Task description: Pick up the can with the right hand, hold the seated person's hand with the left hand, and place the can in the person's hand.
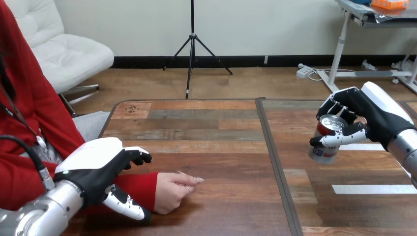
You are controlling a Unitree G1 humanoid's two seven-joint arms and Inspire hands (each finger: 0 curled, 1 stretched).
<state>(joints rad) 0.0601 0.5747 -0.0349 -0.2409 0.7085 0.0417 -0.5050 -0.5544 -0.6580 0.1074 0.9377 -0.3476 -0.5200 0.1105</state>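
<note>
Left robot hand round person's wrist, right robot hand round can.

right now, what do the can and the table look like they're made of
The can, held in the right hand, looks like thin metal: a shiny silver lid above a red band and a pale printed wall. The table looks like matte wood planks, with grain and mixed brown tones, though it could be a printed laminate.

Bare tabletop between can, person's hand
</note>
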